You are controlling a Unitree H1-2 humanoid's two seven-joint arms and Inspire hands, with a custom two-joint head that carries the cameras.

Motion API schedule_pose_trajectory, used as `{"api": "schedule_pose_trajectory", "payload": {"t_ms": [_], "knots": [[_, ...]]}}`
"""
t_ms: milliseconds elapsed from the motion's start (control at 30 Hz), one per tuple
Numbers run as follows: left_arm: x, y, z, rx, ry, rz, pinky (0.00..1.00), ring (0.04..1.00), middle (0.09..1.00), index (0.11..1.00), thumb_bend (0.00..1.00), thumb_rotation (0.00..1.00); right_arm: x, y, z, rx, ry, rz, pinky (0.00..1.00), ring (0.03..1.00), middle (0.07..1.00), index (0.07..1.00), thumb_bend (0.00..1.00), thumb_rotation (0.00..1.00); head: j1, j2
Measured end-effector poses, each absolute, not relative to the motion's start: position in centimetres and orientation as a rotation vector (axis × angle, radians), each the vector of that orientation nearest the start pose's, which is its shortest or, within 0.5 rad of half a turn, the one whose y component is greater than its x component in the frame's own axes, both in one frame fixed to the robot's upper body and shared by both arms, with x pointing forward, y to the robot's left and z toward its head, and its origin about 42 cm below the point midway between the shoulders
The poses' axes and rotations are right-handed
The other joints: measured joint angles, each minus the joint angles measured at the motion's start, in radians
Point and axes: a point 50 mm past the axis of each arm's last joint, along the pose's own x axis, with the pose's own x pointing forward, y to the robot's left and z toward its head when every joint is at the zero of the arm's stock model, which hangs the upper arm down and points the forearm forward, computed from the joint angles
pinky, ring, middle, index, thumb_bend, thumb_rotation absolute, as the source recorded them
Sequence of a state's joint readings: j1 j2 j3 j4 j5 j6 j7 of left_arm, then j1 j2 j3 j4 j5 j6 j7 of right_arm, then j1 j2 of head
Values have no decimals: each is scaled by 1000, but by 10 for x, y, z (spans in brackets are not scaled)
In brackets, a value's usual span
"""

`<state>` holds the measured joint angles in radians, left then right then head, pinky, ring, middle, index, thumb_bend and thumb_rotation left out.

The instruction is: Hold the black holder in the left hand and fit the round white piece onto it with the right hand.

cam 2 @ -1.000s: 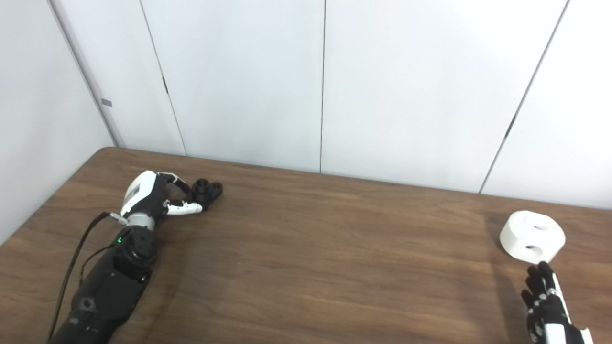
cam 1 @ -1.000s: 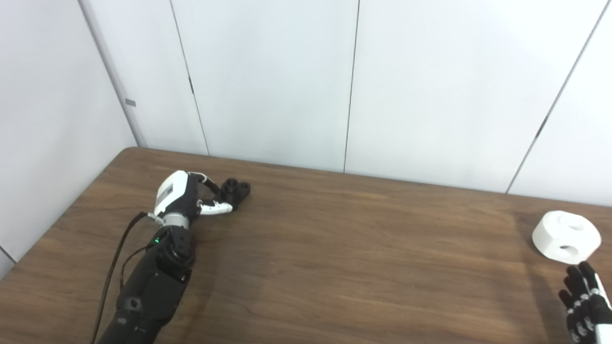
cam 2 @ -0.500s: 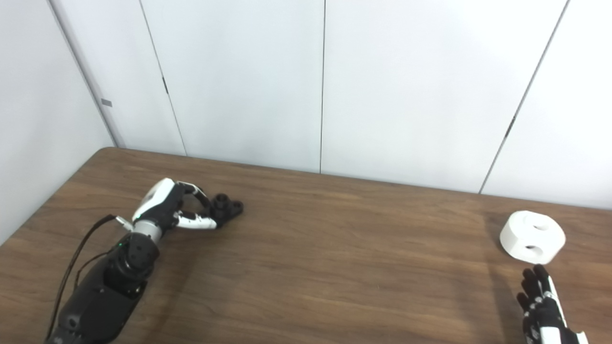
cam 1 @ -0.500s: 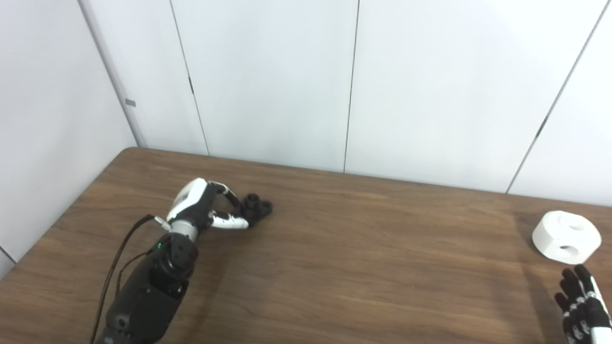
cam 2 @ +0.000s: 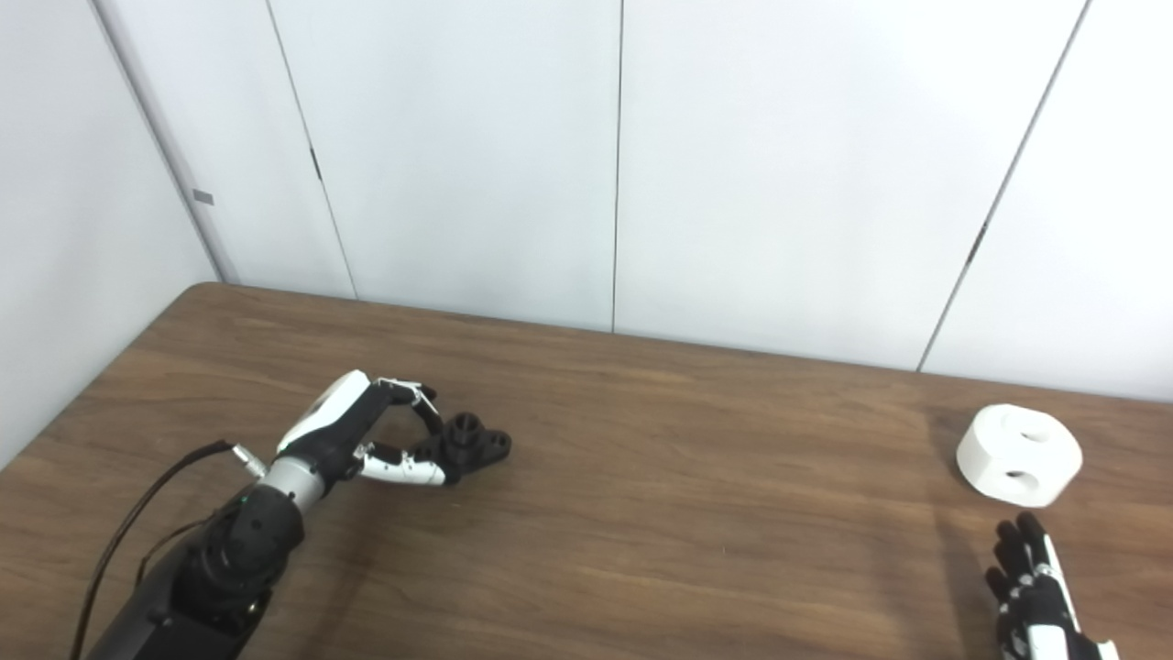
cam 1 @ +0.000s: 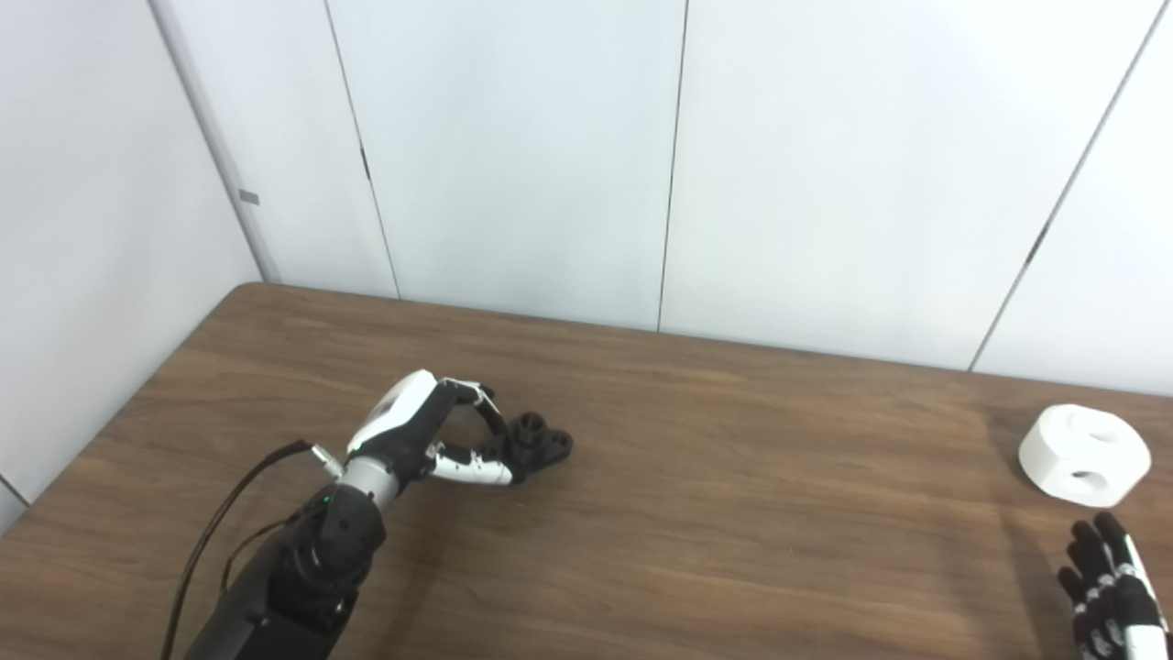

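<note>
The left hand [cam 1: 417, 438] gripped the black holder [cam 1: 541, 442] between curled fingers [cam 1: 476, 403] and thumb, the holder jutting out past its fingertips, low over the brown surface [cam 1: 696, 513]. Well apart to the right, the round white piece [cam 1: 1085, 455] sat on the surface just beyond the right hand [cam 1: 1111, 591], which held nothing, its fingers spread and pointing toward the piece.

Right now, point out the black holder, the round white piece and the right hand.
black holder [cam 1: 542, 443], left eye view, top of its body.
round white piece [cam 1: 1084, 455], left eye view, top face.
right hand [cam 2: 1034, 591], right eye view, fingers' backs.
</note>
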<state>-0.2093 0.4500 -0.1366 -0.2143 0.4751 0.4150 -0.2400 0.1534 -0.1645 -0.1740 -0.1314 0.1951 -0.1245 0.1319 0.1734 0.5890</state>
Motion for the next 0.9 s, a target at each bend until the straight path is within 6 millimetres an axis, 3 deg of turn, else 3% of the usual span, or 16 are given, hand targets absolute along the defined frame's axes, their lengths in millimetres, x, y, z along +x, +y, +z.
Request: {"api": "schedule_pose_trajectory", "payload": {"t_ms": [67, 167, 367, 567, 900], "knots": [[330, 287, 202, 910, 40, -158, 890, 946, 851, 489, 512, 46, 228, -309, 115, -17, -134, -55, 1000, 1000, 980, 1000, 516, 916, -6, 8], [319, 280, 196, 902, 35, -174, 982, 939, 844, 489, 513, 44, 227, -308, 114, -13, -128, -59, 1000, 1000, 980, 1000, 523, 920, -15, 18], [297, 263, 189, 903, 18, -251, 905, 955, 869, 488, 514, 41, 226, -307, 114, -14, -119, -58, 1000, 1000, 974, 1000, 533, 911, -38, 43], [282, 248, 188, 955, -51, -315, 984, 944, 849, 486, 515, 44, 225, -305, 114, -22, -101, -54, 1000, 1000, 973, 1000, 550, 921, -63, 69], [259, 231, 176, 1081, -140, -399, 962, 919, 821, 486, 519, 47, 222, -300, 114, -6, -79, -63, 1000, 1000, 975, 1000, 526, 931, -80, 94]]}}
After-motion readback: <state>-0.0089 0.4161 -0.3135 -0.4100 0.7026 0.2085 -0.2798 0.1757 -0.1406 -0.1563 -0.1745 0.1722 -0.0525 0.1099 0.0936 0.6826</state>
